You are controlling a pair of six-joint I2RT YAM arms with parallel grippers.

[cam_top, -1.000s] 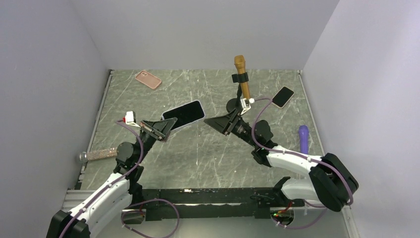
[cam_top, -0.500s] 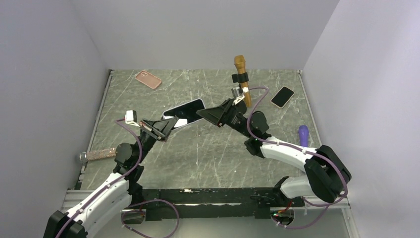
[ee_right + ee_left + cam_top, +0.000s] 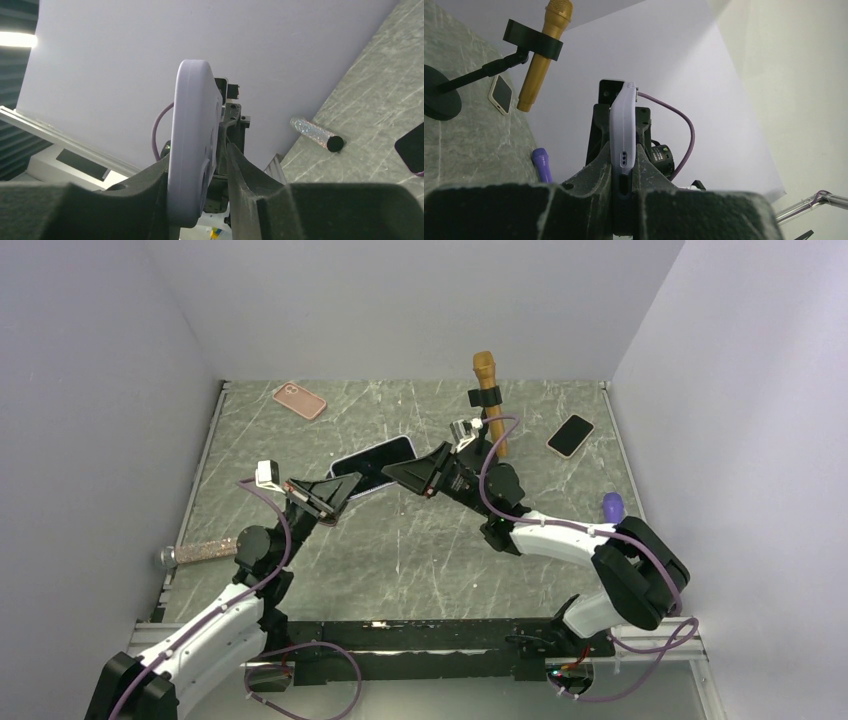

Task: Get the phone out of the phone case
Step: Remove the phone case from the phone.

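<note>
- Held up off the table (image 3: 400, 550), screen upward, between the two arms: phone (image 3: 372, 465) in its lilac case (image 3: 192, 145).
- Pinched at its near-left end by the left gripper (image 3: 338, 490), with fingers (image 3: 594, 175) pressed onto both faces (case seen edge-on in the left wrist view).
- Straddled at the other end by the right gripper (image 3: 402, 474), one finger (image 3: 150, 185) against the screen side. Not yet squeezed, merely around it.
- Farther back on the table: gold mic (image 3: 488, 390) on a stand, pink phone (image 3: 298, 400) to the left, dark phone (image 3: 570, 435) to the right.
- By the left edge, glitter tube (image 3: 200, 551); by the right edge, purple thing (image 3: 612, 505).
</note>
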